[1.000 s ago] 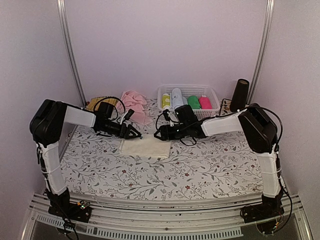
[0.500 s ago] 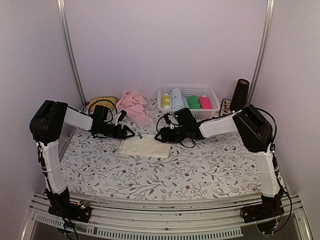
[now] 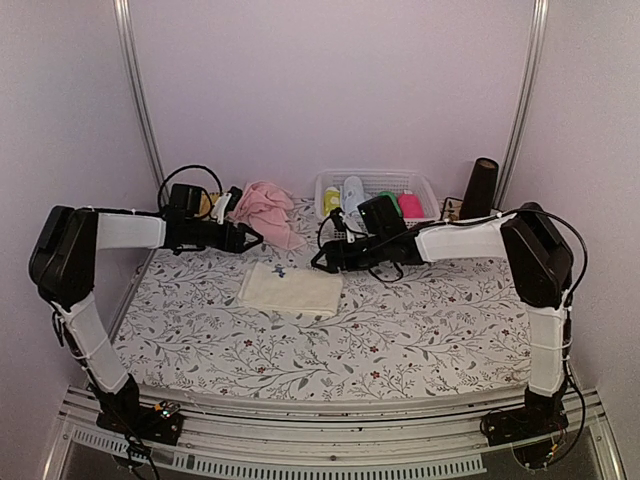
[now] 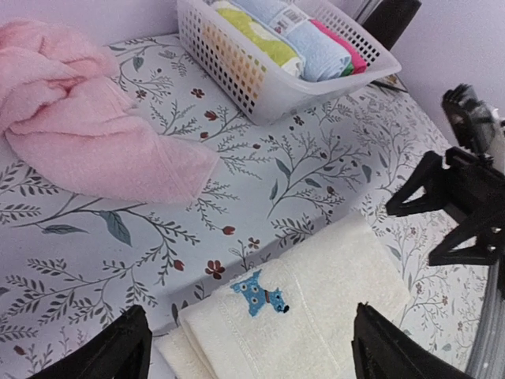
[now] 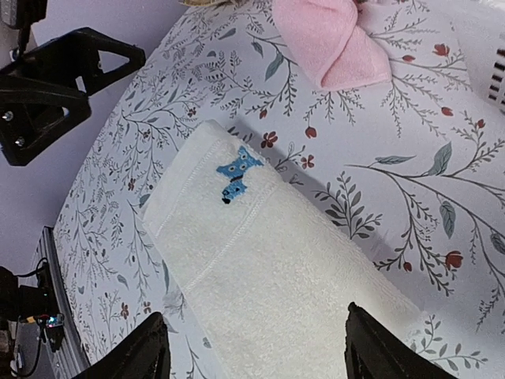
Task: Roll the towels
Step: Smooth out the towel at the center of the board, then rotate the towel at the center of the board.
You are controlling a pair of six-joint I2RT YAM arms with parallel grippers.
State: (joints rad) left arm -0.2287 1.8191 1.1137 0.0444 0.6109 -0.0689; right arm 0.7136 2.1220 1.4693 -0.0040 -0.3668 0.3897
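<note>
Both wide, empty: left gripper [image 3: 252, 238] and right gripper [image 3: 320, 264] hover at far corners of the folded cream cloth towel [image 3: 290, 290] mid-frame, likely lining up a roll; crumpled pale-pink cloth towel [image 3: 265, 210] sits upper-left of it.

The left fingers [image 4: 126, 354] stand spread with nothing between them; the cream towel [image 4: 300, 312] lies flat beneath, leaving room above it. Ahead and to their left the crumpled pink towel [image 4: 87, 134] blocks the way; ahead, the white basket [image 4: 252, 83]. Bare surface [image 4: 260, 174] runs between these. To their right the right fingers [image 4: 422, 189], also spread, face them across a clear gap.
</note>
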